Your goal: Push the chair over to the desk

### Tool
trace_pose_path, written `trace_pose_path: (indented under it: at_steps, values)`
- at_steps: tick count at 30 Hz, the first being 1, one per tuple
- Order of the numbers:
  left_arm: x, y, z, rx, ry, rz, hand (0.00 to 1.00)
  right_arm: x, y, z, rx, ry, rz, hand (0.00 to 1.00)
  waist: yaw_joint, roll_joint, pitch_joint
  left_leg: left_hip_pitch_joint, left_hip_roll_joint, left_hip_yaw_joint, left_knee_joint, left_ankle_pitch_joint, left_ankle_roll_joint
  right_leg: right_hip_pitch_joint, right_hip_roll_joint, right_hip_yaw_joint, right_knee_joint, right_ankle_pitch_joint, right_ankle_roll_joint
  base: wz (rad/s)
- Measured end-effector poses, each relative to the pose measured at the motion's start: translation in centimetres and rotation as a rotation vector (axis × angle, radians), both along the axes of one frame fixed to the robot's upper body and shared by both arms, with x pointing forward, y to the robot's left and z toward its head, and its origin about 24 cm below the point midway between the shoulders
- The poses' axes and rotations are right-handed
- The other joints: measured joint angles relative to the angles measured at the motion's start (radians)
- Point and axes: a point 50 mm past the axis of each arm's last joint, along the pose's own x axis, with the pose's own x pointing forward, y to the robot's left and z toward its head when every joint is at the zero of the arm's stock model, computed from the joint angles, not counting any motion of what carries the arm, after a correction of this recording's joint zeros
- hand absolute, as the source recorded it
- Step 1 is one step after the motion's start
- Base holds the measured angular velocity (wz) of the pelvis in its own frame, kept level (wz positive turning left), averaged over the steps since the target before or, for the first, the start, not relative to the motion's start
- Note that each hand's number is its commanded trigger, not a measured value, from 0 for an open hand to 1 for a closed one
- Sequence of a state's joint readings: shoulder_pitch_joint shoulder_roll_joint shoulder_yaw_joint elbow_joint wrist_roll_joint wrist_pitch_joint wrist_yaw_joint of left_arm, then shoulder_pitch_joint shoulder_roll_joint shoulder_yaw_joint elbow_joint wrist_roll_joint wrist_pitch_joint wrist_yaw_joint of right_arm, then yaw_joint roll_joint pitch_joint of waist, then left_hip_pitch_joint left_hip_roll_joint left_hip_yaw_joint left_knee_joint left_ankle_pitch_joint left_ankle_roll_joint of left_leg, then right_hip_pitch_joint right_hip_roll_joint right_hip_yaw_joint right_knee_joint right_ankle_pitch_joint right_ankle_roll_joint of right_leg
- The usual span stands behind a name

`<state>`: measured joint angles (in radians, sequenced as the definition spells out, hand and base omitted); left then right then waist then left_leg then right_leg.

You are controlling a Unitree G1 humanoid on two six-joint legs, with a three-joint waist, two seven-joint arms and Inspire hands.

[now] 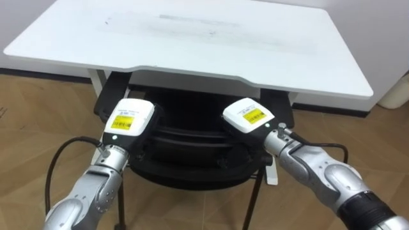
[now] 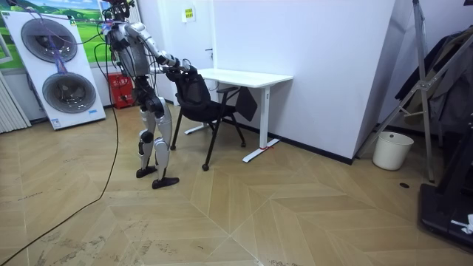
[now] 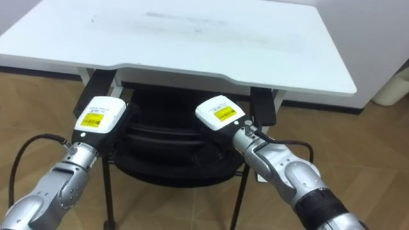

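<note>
Bright even room light; dark shade under desk (image 1: 192,51).

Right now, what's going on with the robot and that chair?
The robot stands behind the black chair, facing the white desk. The left robot hand and the right robot hand both rest on top of the chair's backrest, one near each end. The chair's seat is already partly under the desk, while the backrest is on the robot's side of the desk edge.
</note>
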<state>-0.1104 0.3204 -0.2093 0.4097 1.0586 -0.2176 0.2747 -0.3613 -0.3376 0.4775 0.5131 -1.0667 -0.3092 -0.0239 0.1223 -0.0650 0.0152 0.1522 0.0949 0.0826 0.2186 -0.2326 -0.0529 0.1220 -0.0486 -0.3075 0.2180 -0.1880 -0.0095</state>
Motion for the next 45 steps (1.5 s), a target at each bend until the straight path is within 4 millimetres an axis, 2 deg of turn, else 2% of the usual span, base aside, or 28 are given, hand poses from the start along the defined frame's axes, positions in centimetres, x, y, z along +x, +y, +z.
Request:
trace_pose_path:
  at_steps: [1, 2, 3, 4, 5, 12, 22, 28, 30, 33, 36, 38, 39, 40, 41, 42, 44, 45]
  values:
    - [0.0, 0.0, 0.0, 0.0, 0.0, -0.001, 1.0, 0.0, 0.0, 0.0, 0.001, -0.002, 0.001, 0.0, 0.0, 0.0, 0.0, 0.0, 0.0, 0.001, -0.001, 0.0, 0.0, 0.0, 0.0, 0.0, 0.0, 0.0, 0.0, 0.0]
    - [0.0, 0.0, 0.0, 0.0, 0.001, 0.0, 0.97, 0.0, -0.1, 0.0, 0.004, -0.005, -0.001, 0.0, 0.0, 0.0, 0.0, 0.001, 0.0, 0.003, -0.003, 0.0, 0.0, 0.0, 0.0, 0.001, 0.0, 0.0, 0.0, 0.0]
    - [-0.1, 0.0, 0.0, 0.0, 0.001, 0.0, 0.68, -0.1, -0.1, 0.0, 0.006, -0.006, -0.003, 0.0, -0.001, 0.0, -0.0001, 0.003, 0.0, 0.004, -0.005, 0.0, 0.0, 0.0, 0.0, 0.002, 0.0, 0.0, 0.0, 0.0]
    - [-0.1, 0.0, 0.0, 0.0, 0.003, 0.0, 0.28, 0.0, -0.1, 0.0, 0.007, -0.007, -0.007, 0.0, 0.0, 0.001, -0.0003, 0.007, 0.0, 0.007, -0.009, 0.0, 0.0, 0.001, 0.0, 0.003, 0.0, 0.0, 0.0, -0.05]
    - [-0.1, 0.0, -0.1, 0.001, 0.006, 0.001, 0.0, 0.0, -0.1, 0.0, 0.01, -0.008, -0.011, 0.0, 0.0, 0.002, -0.0008, 0.014, 0.001, 0.012, -0.016, 0.0, 0.0, 0.003, 0.0, 0.004, 0.001, 0.0, 0.0, -0.05]
    - [-0.1, 0.2, -0.5, -0.029, 0.031, 0.034, 0.0, 0.5, -1.7, 0.0, 0.11, 0.044, -0.135, 0.0, -0.009, 0.002, -0.0011, 0.035, 0.0, 0.031, -0.02, 0.0, 0.0, 0.021, -0.002, 0.01, 0.002, 0.0, 0.003, -0.03]
    - [0.2, -0.2, -0.2, -0.229, 0.025, 0.11, 0.0, 0.8, -3.7, 0.3, 0.225, 0.076, -0.292, 0.0, -0.008, 0.004, -0.0024, 0.033, 0.001, 0.045, -0.022, 0.0, 0.001, 0.023, 0.001, 0.012, -0.013, 0.007, 0.007, 0.0]
    - [0.5, -0.3, 1.1, -0.418, 0.012, 0.132, 0.0, 0.7, -4.5, 0.7, 0.336, 0.092, -0.351, 0.0, -0.01, 0.001, -0.0052, 0.007, 0.002, 0.046, -0.019, 0.0, 0.001, -0.006, 0.001, 0.013, -0.011, 0.008, 0.007, 0.0]
    - [0.3, -0.1, 1.3, -0.423, 0.0, 0.133, 0.0, 0.2, -4.9, 1.0, 0.38, 0.076, -0.369, 0.0, -0.011, 0.0, -0.0069, 0.0, 0.002, 0.046, -0.018, 0.0, 0.001, -0.012, 0.001, 0.015, -0.012, 0.008, 0.007, -0.05]
    - [-0.5, 1.2, 1.8, -0.497, -0.04, 0.187, 0.0, -0.8, -6.4, 3.0, 0.473, -0.023, -0.389, 0.0, -0.017, 0.0, -0.0069, -0.005, 0.012, 0.058, -0.016, 0.0, 0.001, -0.026, 0.007, 0.035, -0.011, 0.008, 0.006, -0.18]
    - [-1.9, 3.7, 2.3, -0.522, -0.09, 0.275, 0.0, -1.6, -9.3, 6.9, 0.711, -0.249, -0.471, 0.0, -0.039, 0.0, -0.0071, -0.004, 0.016, 0.078, -0.013, 0.0, 0.0, -0.028, 0.018, 0.054, -0.015, 0.01, 0.003, -0.15]
    - [-3.3, 6.3, 3.0, -0.558, -0.167, 0.386, 0.0, -3.1, -13.3, 10.6, 0.898, -0.523, -0.586, 0.0, -0.056, 0.0, -0.0075, -0.007, 0.023, 0.082, -0.009, 0.0, -0.001, -0.03, 0.031, 0.062, -0.02, 0.012, 0.0, -0.08]
    - [-4.0, 7.2, 3.3, -0.558, -0.196, 0.423, 0.0, -3.7, -14.4, 11.4, 0.934, -0.594, -0.619, 0.0, -0.063, 0.001, -0.0075, -0.008, 0.027, 0.084, -0.005, -0.002, -0.003, -0.028, 0.034, 0.062, -0.022, 0.014, -0.003, -0.03]
    - [-5.2, 8.8, 3.5, -0.588, -0.248, 0.501, 0.0, -5.0, -16.6, 12.3, 1.001, -0.713, -0.694, 0.0, -0.071, 0.0, -0.009, -0.009, 0.032, 0.085, 0.005, -0.005, -0.008, -0.023, 0.037, 0.065, -0.03, 0.017, -0.006, -0.09]
    - [-6.5, 10.4, 3.8, -0.634, -0.307, 0.59, 0.0, -6.4, -18.6, 12.8, 1.058, -0.807, -0.772, 0.0, -0.08, 0.002, -0.01, -0.007, 0.035, 0.087, 0.005, -0.005, -0.008, -0.021, 0.042, 0.076, -0.034, 0.017, -0.006, -0.11]
    - [-7.1, 11.2, 4.1, -0.659, -0.356, 0.637, 0.0, -7.1, -19.6, 12.9, 1.077, -0.849, -0.813, 0.0, -0.084, 0.006, -0.01, -0.008, 0.038, 0.089, 0.005, -0.005, -0.008, -0.022, 0.045, 0.084, -0.034, 0.017, -0.006, -0.17]
    - [-9.8, 14.3, 7.0, -0.805, -0.675, 0.803, 0.0, -10.6, -22.5, 12.5, 1.134, -0.984, -0.968, 0.0, -0.097, 0.011, -0.0213, -0.004, 0.045, 0.111, 0.001, -0.006, -0.009, -0.026, 0.052, 0.093, -0.033, 0.017, -0.006, -0.24]
    - [-10.7, 15.1, 7.4, -0.829, -0.75, 0.841, 0.0, -11.4, -23.0, 12.4, 1.129, -1.009, -0.999, 0.0, -0.094, 0.018, -0.0285, 0.001, 0.046, 0.115, -0.002, -0.006, -0.009, -0.026, 0.053, 0.097, -0.032, 0.017, -0.006, -0.34]
